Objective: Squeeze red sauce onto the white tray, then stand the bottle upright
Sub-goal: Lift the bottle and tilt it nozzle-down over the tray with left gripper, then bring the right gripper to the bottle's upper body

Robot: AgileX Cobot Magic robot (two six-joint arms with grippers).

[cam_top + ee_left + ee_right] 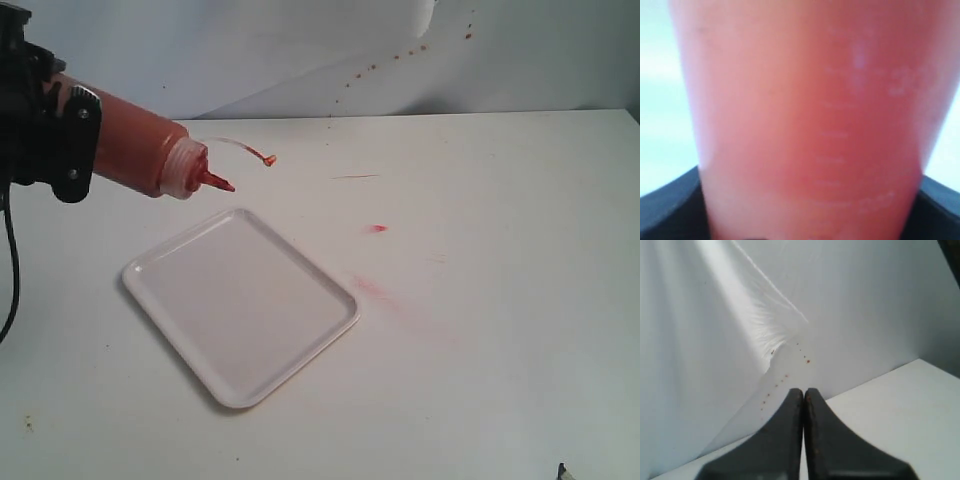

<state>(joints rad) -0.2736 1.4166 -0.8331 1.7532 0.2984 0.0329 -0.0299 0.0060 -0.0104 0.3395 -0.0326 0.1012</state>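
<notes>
Between the black fingers [72, 150] of your left gripper [82, 140], the exterior view shows the translucent orange-red plastic squeeze bottle [140, 145] clamped and tipped over. Its pointed red nozzle [215, 181] juts past the fingertips toward the far corner of the flat white rectangular plastic tray [240, 300]. A small blob of red sauce [377, 228] lies on the white table [500, 350], well beyond the nozzle and off the tray. From your left wrist, the bottle [810, 125] fills the gap between the dark fingers [665, 215]. From your right wrist, the right gripper [804, 396] has its fingers pressed together on nothing.
</notes>
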